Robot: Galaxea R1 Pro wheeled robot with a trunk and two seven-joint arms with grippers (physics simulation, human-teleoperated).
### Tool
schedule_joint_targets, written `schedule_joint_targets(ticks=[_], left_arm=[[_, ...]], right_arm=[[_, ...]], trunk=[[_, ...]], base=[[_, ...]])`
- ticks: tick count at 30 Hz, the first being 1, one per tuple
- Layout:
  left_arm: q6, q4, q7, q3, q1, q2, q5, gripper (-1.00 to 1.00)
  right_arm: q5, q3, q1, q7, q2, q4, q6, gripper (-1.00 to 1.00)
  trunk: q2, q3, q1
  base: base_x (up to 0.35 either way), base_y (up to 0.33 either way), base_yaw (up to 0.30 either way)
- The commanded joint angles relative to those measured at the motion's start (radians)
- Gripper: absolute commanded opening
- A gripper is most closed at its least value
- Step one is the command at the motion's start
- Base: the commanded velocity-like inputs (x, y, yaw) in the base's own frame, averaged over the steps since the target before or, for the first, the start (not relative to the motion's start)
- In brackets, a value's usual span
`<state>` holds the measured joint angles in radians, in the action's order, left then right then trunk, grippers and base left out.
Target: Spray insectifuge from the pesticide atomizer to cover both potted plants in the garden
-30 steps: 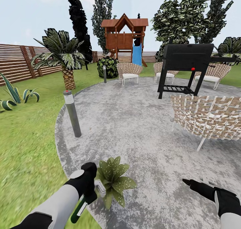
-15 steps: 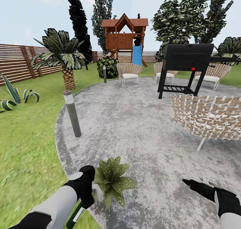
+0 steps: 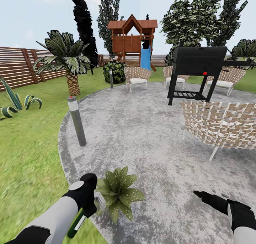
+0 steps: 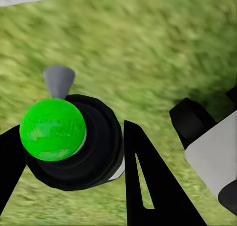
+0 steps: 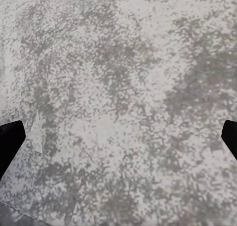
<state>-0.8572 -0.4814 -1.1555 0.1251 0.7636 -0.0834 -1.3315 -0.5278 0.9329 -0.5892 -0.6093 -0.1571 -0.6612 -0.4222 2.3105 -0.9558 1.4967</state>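
Note:
A potted plant (image 3: pixel 119 192), a low rosette of white-speckled green leaves, sits at the near edge of the round stone patio (image 3: pixel 149 130) in the garden. Just left of it, my left gripper (image 3: pixel 86 207) is shut on the pesticide atomizer (image 3: pixel 75 224), a dark-green bottle with a white stripe that angles down toward the lawn. The left wrist view shows the atomizer (image 4: pixel 94 147) end-on between the black fingers (image 4: pixel 143 186), over grass. My right gripper (image 3: pixel 204 196) hovers open low over the bare patio, to the right of the plant.
A grey red-topped lamp post (image 3: pixel 76 121) stands at the patio's left rim. A wicker chair (image 3: pixel 220 124) and a black grill (image 3: pixel 199 71) stand at the right. A striped agave (image 3: pixel 16 103), a palm (image 3: pixel 67 60) and the slat fence (image 3: pixel 17 67) line the left lawn.
My left gripper, with the atomizer in it, has shifted slightly left and down, away from the plant. The right arm has not moved.

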Motion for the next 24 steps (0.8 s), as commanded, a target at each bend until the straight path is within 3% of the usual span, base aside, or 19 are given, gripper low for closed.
schedule_joint_targets(ticks=[1,7,24], left_arm=[[-0.006,-0.008,-0.006,0.003,0.000,-0.001,-0.008,-1.00],[-0.006,-0.012,-0.004,0.005,0.000,-0.002,-0.008,-1.00],[-0.006,-0.013,-0.004,0.005,0.000,-0.004,-0.008,-1.00]], right_arm=[[-0.009,0.006,-0.001,-0.009,0.001,-0.002,-0.003,1.00],[-0.009,0.006,-0.001,-0.009,0.001,-0.002,-0.003,1.00],[-0.009,0.006,-0.001,-0.008,0.001,-0.002,-0.003,1.00]], trunk=[[0.000,-0.001,0.000],[0.000,-0.001,0.000],[0.000,-0.001,0.000]], base=[[0.000,0.005,0.000],[-0.004,0.176,-0.089],[-0.078,0.240,-0.268]])
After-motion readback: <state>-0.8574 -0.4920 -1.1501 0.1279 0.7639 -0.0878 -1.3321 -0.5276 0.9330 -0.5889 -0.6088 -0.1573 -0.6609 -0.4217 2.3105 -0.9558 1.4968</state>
